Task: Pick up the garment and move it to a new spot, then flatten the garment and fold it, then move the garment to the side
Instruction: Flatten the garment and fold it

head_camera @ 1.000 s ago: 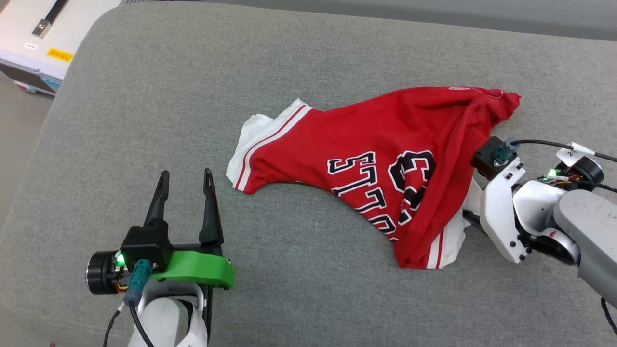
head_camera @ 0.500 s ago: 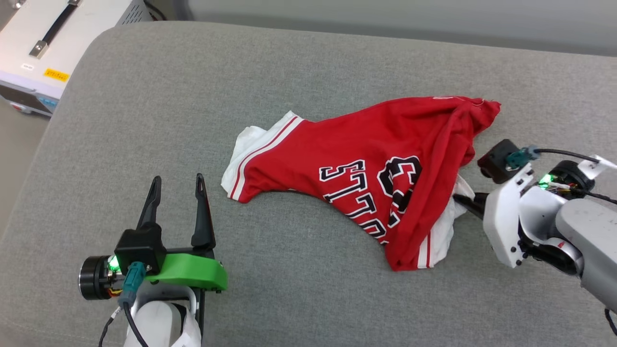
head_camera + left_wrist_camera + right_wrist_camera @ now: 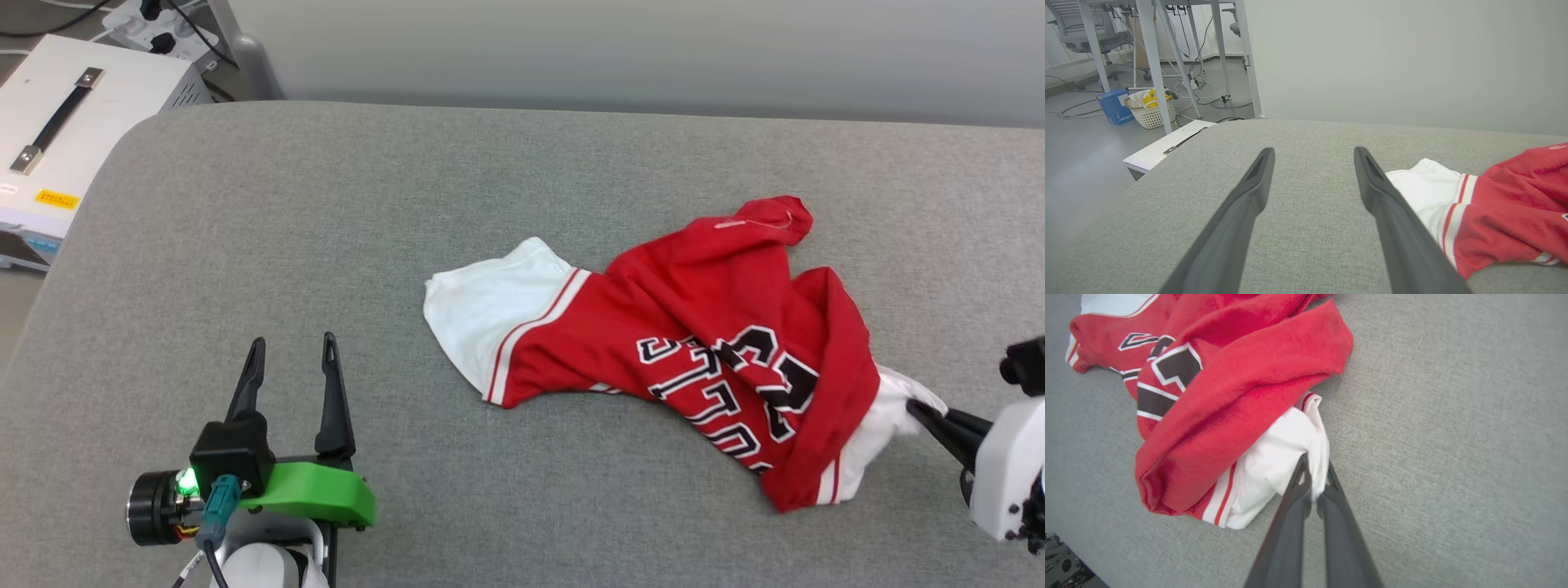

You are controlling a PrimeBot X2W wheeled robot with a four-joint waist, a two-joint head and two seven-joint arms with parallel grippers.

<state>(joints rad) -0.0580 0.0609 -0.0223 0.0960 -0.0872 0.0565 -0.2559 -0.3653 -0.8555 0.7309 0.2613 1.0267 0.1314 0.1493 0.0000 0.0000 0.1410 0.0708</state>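
The garment (image 3: 702,335), a red jersey T-shirt with white sleeves and black lettering, lies crumpled on the grey cushioned surface (image 3: 326,229), right of centre. One white sleeve (image 3: 490,306) spreads flat toward the left. My right gripper (image 3: 922,408) is shut on the garment's other white sleeve (image 3: 1290,445) at the right side; in the right wrist view my right gripper (image 3: 1315,473) pinches a fold of white cloth. At the lower left my left gripper (image 3: 287,355) is open and empty, well left of the garment. Its fingers (image 3: 1249,196) frame bare cushion beside the white sleeve (image 3: 1425,188).
A white case with a black handle (image 3: 57,122) sits off the cushion's far left corner, cables behind it. Beyond the cushion's left edge are table legs (image 3: 1151,61), a basket (image 3: 1152,110) and a blue box on the floor. A pale wall stands behind.
The head camera tilted up, so the scene sits lower. My right gripper pulled the garment's white sleeve rightward, and the garment slid right and bunched up. The left gripper stayed open.
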